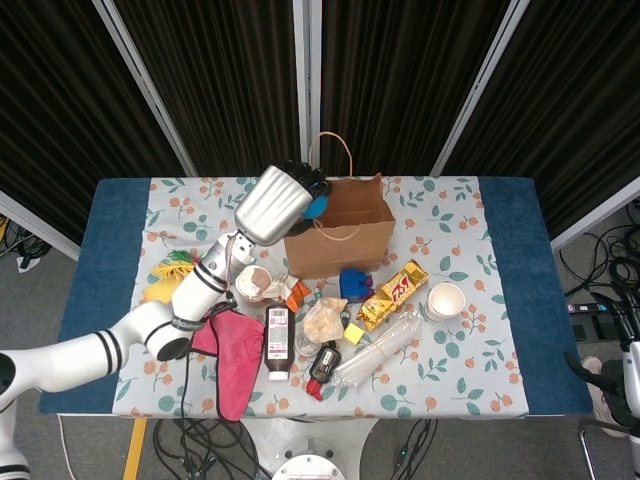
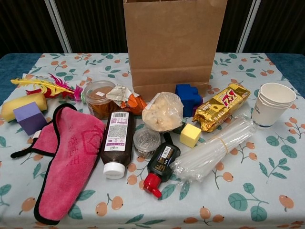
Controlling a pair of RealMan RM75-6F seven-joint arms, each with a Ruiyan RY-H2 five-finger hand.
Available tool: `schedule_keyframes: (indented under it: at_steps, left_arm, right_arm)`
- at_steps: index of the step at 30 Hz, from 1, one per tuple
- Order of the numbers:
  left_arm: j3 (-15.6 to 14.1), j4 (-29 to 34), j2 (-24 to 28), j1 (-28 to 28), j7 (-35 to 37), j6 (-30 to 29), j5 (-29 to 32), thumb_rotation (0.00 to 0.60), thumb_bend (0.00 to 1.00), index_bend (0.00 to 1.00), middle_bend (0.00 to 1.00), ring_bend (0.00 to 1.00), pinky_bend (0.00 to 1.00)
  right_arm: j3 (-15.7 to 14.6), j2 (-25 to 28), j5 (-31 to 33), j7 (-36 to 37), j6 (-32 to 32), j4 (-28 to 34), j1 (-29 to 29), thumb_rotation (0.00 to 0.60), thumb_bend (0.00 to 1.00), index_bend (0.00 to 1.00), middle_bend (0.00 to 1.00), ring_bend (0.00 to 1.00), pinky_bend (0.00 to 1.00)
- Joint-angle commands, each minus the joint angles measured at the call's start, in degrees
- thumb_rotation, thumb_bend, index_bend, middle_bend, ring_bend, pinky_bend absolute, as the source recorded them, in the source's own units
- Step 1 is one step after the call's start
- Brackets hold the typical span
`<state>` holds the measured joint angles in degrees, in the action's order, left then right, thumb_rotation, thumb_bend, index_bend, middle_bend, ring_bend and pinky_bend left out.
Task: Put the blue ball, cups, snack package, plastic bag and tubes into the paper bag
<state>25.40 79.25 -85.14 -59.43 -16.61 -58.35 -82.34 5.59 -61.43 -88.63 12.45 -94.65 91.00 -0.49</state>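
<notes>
Nearest me, the tubes (image 2: 214,150), snack package (image 2: 221,107) and cups (image 2: 271,105) are lying untouched on the surface (image 2: 267,191). Farther back, my left hand (image 1: 283,198) is curling around the blue ball (image 1: 317,207) at the paper bag (image 1: 335,232) rim. Risk: releasing off-centre, ball striking the rim, bouncing out or tipping the bag. My right hand (image 1: 632,368) is open and empty beside the table.

The gold snack package (image 2: 221,107) bears large red-and-white lettering, too skewed to make out. The brown bottle (image 2: 116,142) carries a white label with a barcode and small print, and the black bottle (image 2: 161,164) has another; neither is legible
</notes>
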Motion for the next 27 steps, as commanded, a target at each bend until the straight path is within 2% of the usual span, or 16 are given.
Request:
schedule_keyframes:
  at_steps: [1,10,12,15,23,27]
  left_arm:
    - [-0.8,-2.5,-1.7,-1.8,1.2,0.7,-0.3,0.6,0.27,0.53,0.54,0.46,0.53]
    - [-3.1,-11.0,-5.9,-4.4,5.5,0.4,-0.3,0.6,0.27,0.52,0.54,0.46,0.53]
    - [-3.4,-12.1,-6.5,-4.6,7.1,0.1,-0.2,0.6,0.26,0.5,0.51,0.43,0.51]
    - [-4.2,-13.3,-6.9,-4.7,9.1,-1.2,-1.2,0.6,0.24,0.44,0.42,0.34,0.45]
    - [-5.2,-13.8,-6.1,-4.4,11.1,-3.7,-2.1,0.6,0.21,0.33,0.36,0.29,0.38]
    - [-5.2,-11.4,-4.1,-3.4,10.1,-5.1,-1.7,0.6,0.21,0.33,0.36,0.29,0.38]
  right_arm:
    - [0.0,-0.3,0.3,0.1,0.4,-0.4,0.1,0.6,0.04,0.16,0.06,0.0,0.0]
    - [0.8,-0.6,2.3,1.4,1.7,-1.7,0.4,0.6,0.04,0.16,0.06,0.0,0.0]
    - [0.9,-0.6,2.6,1.6,1.9,-1.9,0.5,0.6,0.04,0.16,0.06,0.0,0.0]
    - [1.0,-0.6,2.8,1.6,2.4,-2.0,0.7,0.6,0.04,0.16,0.06,0.0,0.0]
    - [1.0,-0.6,2.6,0.8,2.7,-1.4,1.0,0.6,0.04,0.16,0.06,0.0,0.0]
    - [0.8,-0.5,2.1,0.4,2.4,-1.0,0.8,0.6,0.04,0.16,0.06,0.0,0.0]
